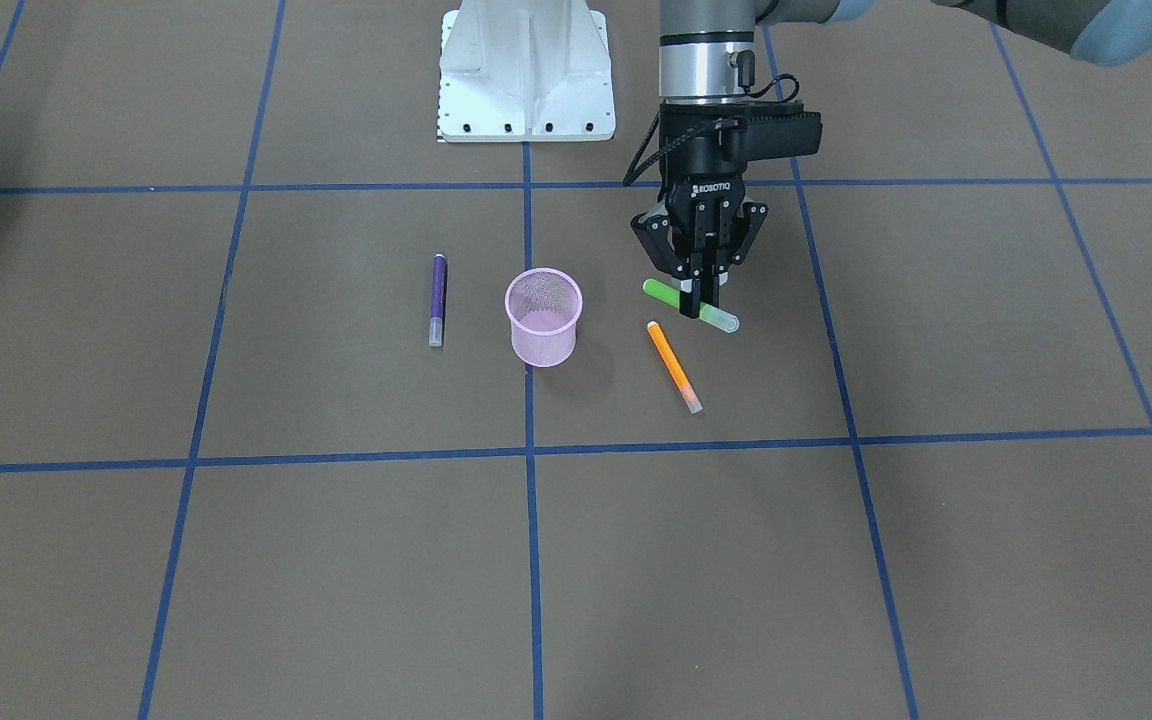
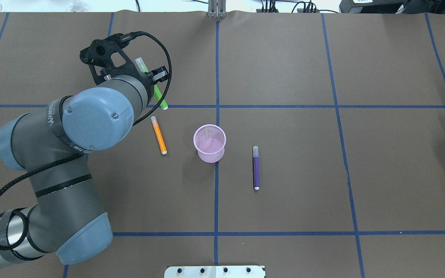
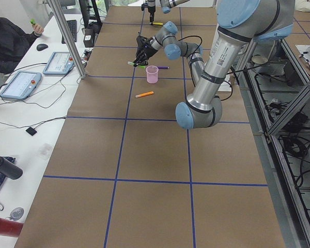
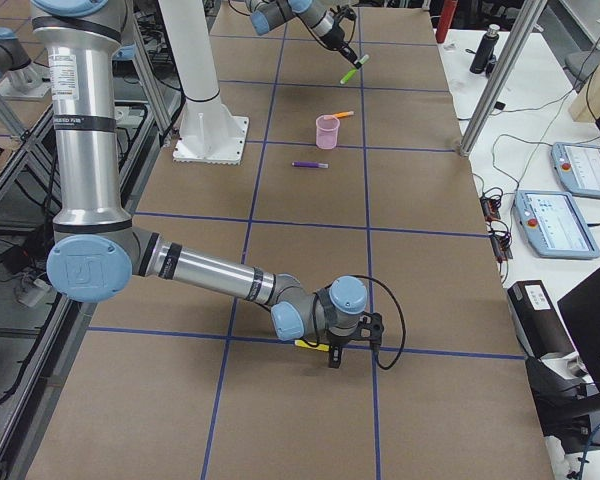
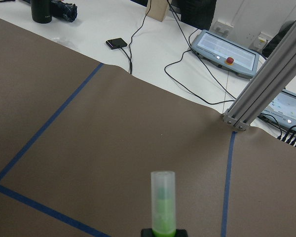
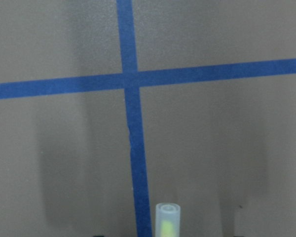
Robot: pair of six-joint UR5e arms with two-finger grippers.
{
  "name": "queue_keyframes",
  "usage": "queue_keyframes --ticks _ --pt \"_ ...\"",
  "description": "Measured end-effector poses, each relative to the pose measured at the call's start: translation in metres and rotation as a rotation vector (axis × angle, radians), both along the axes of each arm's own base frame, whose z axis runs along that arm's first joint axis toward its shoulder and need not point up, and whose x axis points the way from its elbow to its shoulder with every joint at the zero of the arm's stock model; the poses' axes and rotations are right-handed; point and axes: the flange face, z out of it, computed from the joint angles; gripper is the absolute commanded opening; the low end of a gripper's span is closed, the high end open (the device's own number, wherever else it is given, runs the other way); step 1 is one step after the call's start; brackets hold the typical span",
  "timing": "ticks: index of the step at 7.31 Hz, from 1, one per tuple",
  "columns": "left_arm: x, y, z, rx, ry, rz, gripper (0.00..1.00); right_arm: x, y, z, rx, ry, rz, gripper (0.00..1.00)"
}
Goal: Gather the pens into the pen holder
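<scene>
One green pen (image 1: 661,292), likely light, stiff and slick, sits clamped mid-barrel in the left gripper (image 1: 701,305), a balanced hold; the right gripper (image 4: 336,358) is still open.

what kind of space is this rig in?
Likely a robotics lab workcell: paper-covered table gridded in blue tape, teach pendants on the side bench, a person seated there.

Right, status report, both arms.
Left tool shut on green pen, off the table. Right tool at yellow pen, still open. Orange pen and purple pen lie beside empty cup. Nothing in the way.
</scene>
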Motion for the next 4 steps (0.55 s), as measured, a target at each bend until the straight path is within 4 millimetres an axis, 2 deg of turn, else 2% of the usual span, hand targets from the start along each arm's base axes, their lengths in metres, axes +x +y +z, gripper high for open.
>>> queue_keyframes --ticks 1,4 --pt "0.0002 -0.0001 0.0003 0.0 0.0 0.0 0.0 -0.0001 -0.0002 -0.0011 0.001 -0.001 0.001 0.32" --pt "0.002 -0.001 0.0008 -0.002 -0.003 0.001 0.0 0.0002 0.0015 -0.0009 0.002 -0.001 0.001 0.32"
